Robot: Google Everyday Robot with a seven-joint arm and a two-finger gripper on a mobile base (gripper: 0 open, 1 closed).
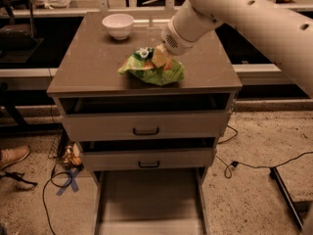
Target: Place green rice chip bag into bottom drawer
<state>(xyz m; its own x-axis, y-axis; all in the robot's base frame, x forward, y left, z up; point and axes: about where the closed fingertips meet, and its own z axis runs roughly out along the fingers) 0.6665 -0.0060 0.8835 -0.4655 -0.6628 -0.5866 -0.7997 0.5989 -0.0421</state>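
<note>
The green rice chip bag (149, 70) is a crumpled bright-green foil bag with orange patches, resting on the cabinet top near its front middle. My gripper (159, 58) comes down from the upper right on the white arm and is sunk into the top of the bag, shut on it. The bag hides the fingertips. The bottom drawer (149, 199) is pulled out at floor level below the cabinet front, showing a flat grey floor and pale side rails with nothing in it.
A white bowl (118, 25) stands at the back left of the cabinet top (83, 67). The two upper drawers with black handles (145, 130) are slightly ajar. Cables and a shoe (12, 156) lie on the floor to the left.
</note>
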